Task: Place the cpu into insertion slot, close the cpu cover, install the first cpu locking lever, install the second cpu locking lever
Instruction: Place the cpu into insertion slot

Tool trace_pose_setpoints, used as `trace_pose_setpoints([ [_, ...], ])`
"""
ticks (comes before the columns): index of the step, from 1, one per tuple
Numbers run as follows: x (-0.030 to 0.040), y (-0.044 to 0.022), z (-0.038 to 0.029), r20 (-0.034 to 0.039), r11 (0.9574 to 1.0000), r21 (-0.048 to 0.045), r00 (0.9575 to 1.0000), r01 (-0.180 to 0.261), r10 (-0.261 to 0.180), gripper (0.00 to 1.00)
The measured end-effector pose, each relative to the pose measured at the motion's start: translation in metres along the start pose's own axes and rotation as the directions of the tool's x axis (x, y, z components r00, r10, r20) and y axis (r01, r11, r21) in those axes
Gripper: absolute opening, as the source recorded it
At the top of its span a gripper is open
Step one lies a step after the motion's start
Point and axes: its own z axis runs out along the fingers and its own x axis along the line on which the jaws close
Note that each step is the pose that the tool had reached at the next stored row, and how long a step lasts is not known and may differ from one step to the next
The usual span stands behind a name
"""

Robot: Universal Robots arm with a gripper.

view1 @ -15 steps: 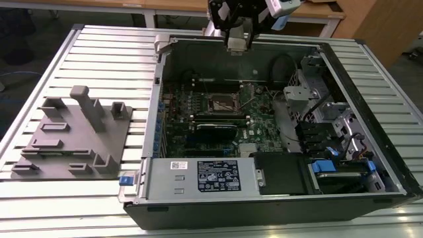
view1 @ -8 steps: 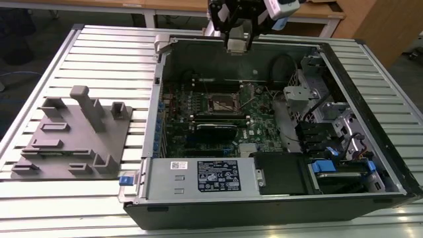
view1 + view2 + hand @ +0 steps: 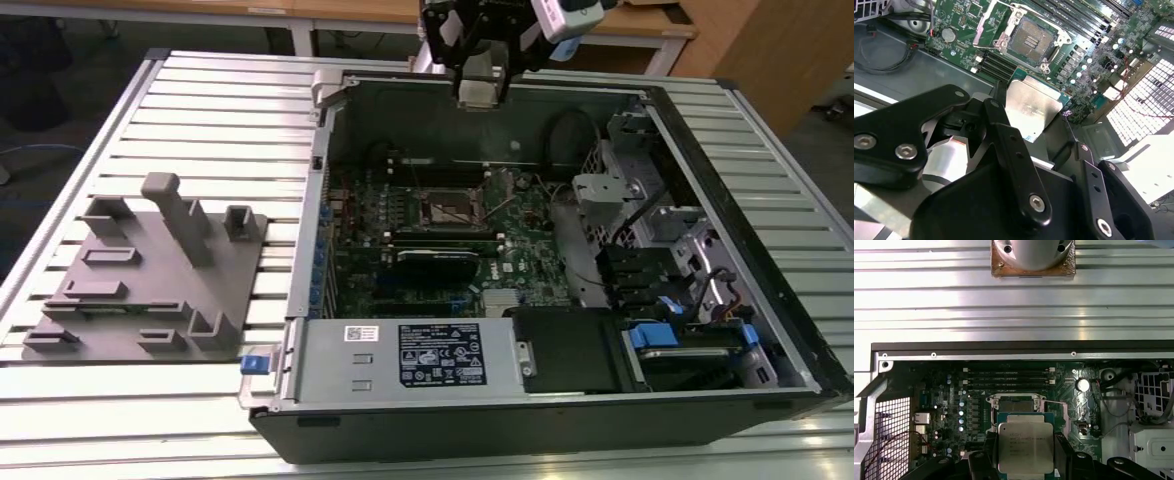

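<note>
My gripper (image 3: 481, 90) hangs over the far wall of the open computer case, shut on the cpu (image 3: 481, 97). In both wrist views the cpu (image 3: 1030, 106) (image 3: 1024, 446) is a silver square plate held by its edges between two black fingers (image 3: 1004, 130) (image 3: 1063, 452). The insertion slot (image 3: 454, 208) (image 3: 1030, 39) (image 3: 1015, 405) lies below on the green board with its dark recessed centre bare. The cpu is well above it and apart from it. The cpu cover (image 3: 990, 24) looks swung open beside the slot.
The case (image 3: 694, 160) lies open on a slatted metal table (image 3: 200, 110). Inside are long black memory slots (image 3: 1006, 377), a power supply (image 3: 400, 355) and a drive cage with blue tabs (image 3: 661, 335). A grey fixture plate (image 3: 147, 270) sits at the exterior view's left.
</note>
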Motion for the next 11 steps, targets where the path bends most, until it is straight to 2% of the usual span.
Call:
trace_pose_setpoints([
  [11, 0.0, -0.0002, 0.0022, 0.0, 1.0, 0.0, 1.0, 0.0, 0.0, 0.54],
])
